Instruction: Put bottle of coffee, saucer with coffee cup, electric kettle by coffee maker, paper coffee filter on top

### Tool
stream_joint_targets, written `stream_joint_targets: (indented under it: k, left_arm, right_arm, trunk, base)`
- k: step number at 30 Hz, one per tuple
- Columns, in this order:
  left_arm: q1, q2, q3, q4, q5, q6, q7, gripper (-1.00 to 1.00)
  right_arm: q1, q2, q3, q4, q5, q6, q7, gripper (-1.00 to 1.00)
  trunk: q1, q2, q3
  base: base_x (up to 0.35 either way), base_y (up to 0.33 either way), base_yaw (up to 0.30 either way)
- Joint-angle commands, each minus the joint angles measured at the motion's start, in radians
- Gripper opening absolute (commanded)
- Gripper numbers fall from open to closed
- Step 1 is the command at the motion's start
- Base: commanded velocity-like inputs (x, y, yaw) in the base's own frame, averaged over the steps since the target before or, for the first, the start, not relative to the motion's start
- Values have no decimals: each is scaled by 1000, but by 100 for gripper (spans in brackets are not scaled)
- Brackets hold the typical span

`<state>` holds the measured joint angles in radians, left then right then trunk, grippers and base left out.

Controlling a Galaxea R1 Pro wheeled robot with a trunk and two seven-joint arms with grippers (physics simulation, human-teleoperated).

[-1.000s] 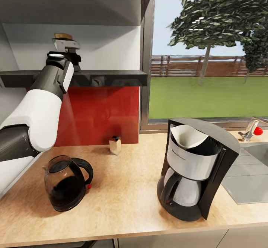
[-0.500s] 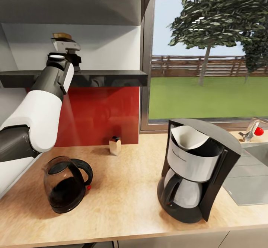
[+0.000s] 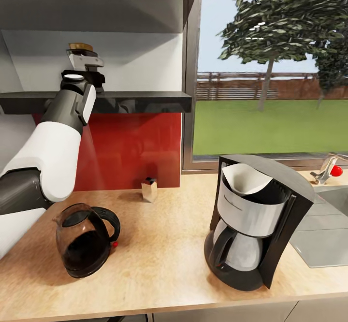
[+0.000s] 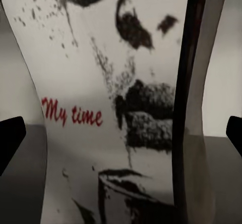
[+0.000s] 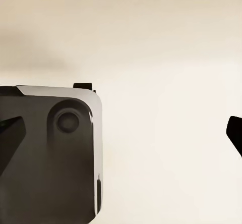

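Coffee bottle, a small pale-labelled jar with an amber lid, is seen standing on the glossy black kitchen shelf, mostly hidden behind the left gripper, which is raised to it at the end of the white and grey left arm. Only the lid and a sliver of the jar are shown from the head camera, and whether the jaws are clamped on it cannot be told from there. In the left wrist view the pale label is seen very close, with the two dark fingertips spread wide at either edge of the picture, beside the jar. Red script reading "My time" can be read on the label, among dark speckled artwork.

Below, on the light wood kitchen countertop, the coffee maker is shown upright with the paper coffee filter seated in its basket. The dark kettle stands well to its left, and a small tan shaker is placed near the red backsplash.

In the right wrist view the right gripper is seen with its dark fingertips spread, over a pale surface and a dark boxy part of the robot.
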<state>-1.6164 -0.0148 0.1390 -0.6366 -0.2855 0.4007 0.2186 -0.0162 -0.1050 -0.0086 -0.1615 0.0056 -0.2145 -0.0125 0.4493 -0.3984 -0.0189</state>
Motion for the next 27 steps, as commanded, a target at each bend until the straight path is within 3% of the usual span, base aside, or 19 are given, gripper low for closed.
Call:
stream_joint_targets:
  k: [1,2,27]
  left_arm:
    - [9,-2,4,-2,-4,6,-1,100]
    - [10,-2,3,-4,-3,7,-1,-100]
    - [11,-8,5,-11,1,7,2,-100]
  right_arm:
    - [-1,0,-1,1,1,-3,-1,100]
    - [-1,-1,-1,1,1,-3,-1,100]
    - [-1,1,1,2,1,-3,-1,100]
  trunk:
    - [1,-2,-2]
    - [1,-2,-2]
    - [1,-2,-2]
  base:
    - [0,0,0]
    - [0,0,0]
    - [0,0,0]
